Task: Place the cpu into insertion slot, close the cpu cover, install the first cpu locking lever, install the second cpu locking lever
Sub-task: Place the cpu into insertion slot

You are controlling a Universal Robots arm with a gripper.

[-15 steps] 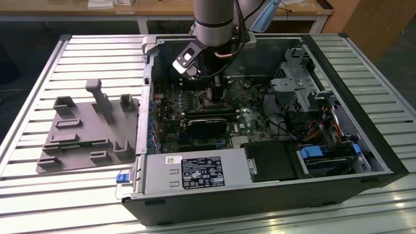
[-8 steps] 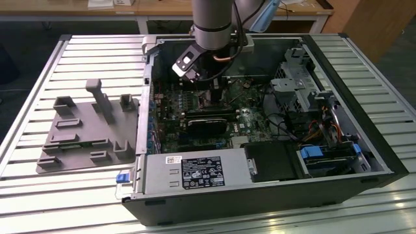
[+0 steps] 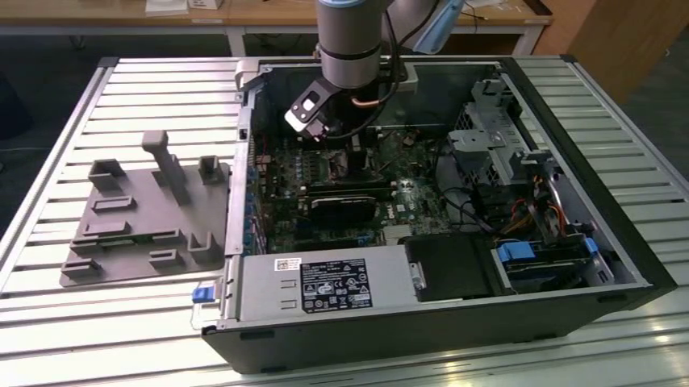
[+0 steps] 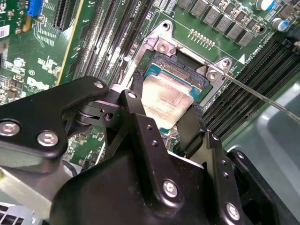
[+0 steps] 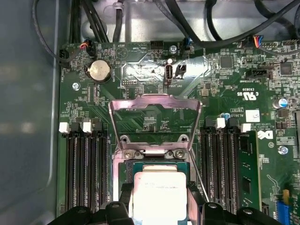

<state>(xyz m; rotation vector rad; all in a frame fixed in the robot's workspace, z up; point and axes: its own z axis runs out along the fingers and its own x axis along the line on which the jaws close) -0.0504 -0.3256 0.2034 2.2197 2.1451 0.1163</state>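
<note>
My gripper (image 3: 356,157) reaches down inside the open computer case (image 3: 431,330) over the motherboard. It is shut on the cpu (image 4: 166,101), a pale silvery square chip, with one black finger on each of two opposite edges. The cpu (image 5: 159,194) is a little above the insertion slot (image 4: 180,65), not yet down at its silvery frame. Behind the slot the cpu cover (image 5: 154,99) stands raised on its hinge, its square window showing the board. A thin wire locking lever (image 4: 262,96) sticks out beside the slot, unlatched.
Memory slots (image 5: 84,173) flank the socket on both sides. A black block (image 3: 344,205) lies just in front of the gripper, the power supply (image 3: 323,286) nearer still. Cables and drive bays (image 3: 506,161) fill the exterior view's right. A grey fixture plate (image 3: 140,218) lies outside the case.
</note>
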